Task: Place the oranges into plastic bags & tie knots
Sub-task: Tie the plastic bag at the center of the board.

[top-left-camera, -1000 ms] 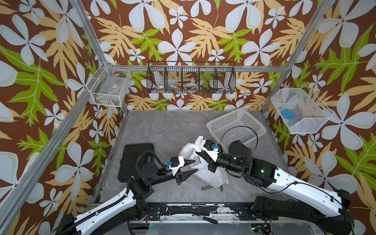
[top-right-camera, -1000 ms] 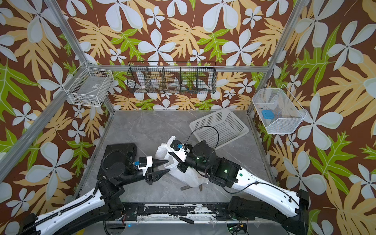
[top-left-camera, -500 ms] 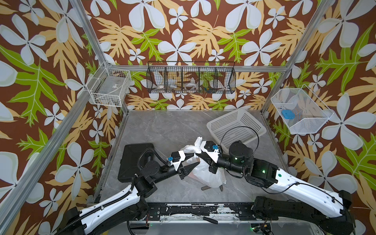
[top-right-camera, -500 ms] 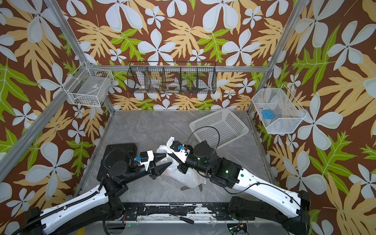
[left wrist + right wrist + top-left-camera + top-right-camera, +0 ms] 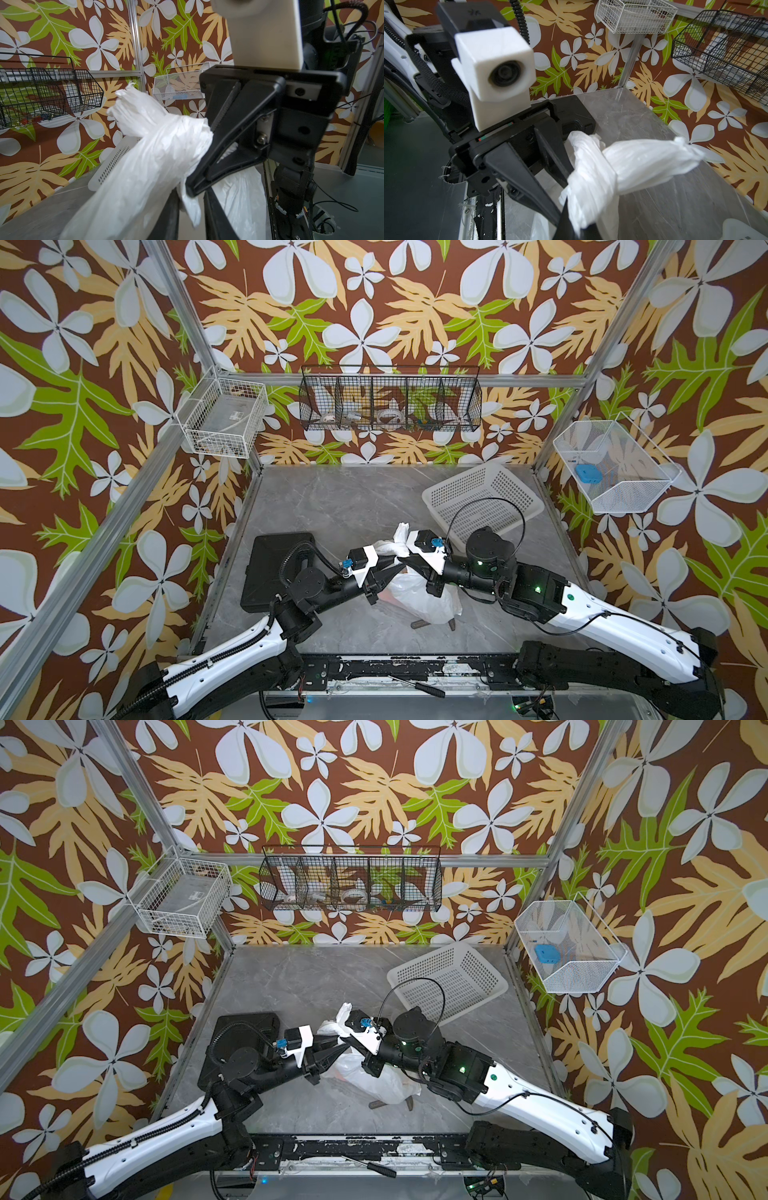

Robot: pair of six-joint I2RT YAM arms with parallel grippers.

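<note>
You are tying the knot (image 5: 591, 174). Your right gripper (image 5: 197, 182) pinches the plastic bag (image 5: 419, 593); left gripper (image 5: 564, 199), I cannot tell. Next, pull it tight.

The walls (image 5: 374, 302) on three sides carry brown wallpaper printed with large white flowers, tan fronds and green leaves; silver aluminium posts (image 5: 185, 306) run up the back corners, joined by a horizontal rail (image 5: 532, 380) along the back wall; a grey, marble-veined surface (image 5: 332, 506) fills the bottom of the enclosure; a black wire basket (image 5: 390, 402), split into compartments holding small odds and ends, hangs from the rail; a white wire basket (image 5: 222, 418) hangs on the left wall; a white mesh basket (image 5: 615, 472) on the right wall holds a small blue object (image 5: 588, 475); the light is even and soft, with a faint sheen on the grey stone pattern.
</note>
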